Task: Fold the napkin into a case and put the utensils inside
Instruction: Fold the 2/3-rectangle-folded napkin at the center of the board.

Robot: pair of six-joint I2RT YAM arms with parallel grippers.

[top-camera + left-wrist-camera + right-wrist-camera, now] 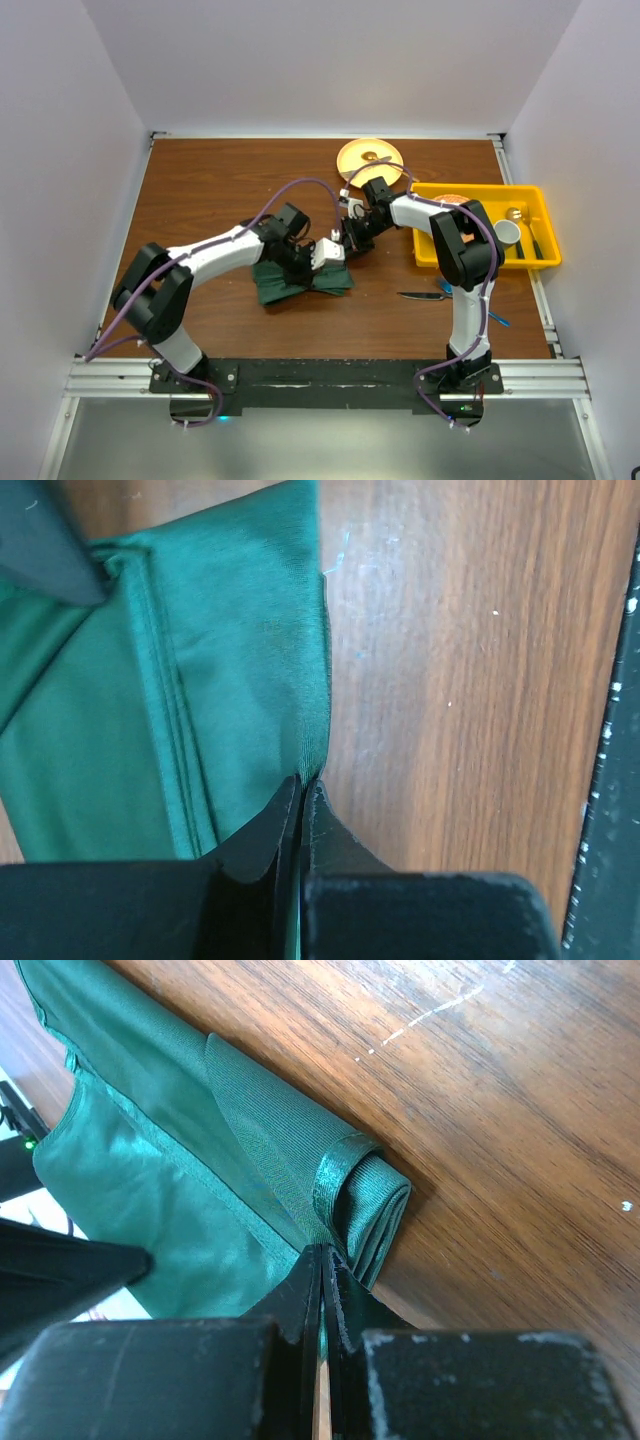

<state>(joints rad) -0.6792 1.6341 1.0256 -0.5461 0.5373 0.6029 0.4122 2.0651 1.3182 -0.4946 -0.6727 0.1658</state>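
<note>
The dark green napkin (292, 284) lies partly folded and bunched on the wooden table (220, 190), in front of the left arm. My left gripper (322, 256) is at the middle of the napkin's front edge. In the left wrist view it (303, 782) is shut on a hemmed edge of the napkin (220, 670). My right gripper (352, 240) comes in from the right. In the right wrist view it (325, 1252) is shut on a layer at the folded end of the napkin (170, 1170). The knife (424, 295) lies right of the cloth. The blue fork (497, 319) shows beside the right arm, partly hidden by it.
A yellow plate (370, 156) sits at the back centre. A yellow bin (535, 205) at the right holds a cup (507, 234) and metal cutlery. White walls close in the table on three sides.
</note>
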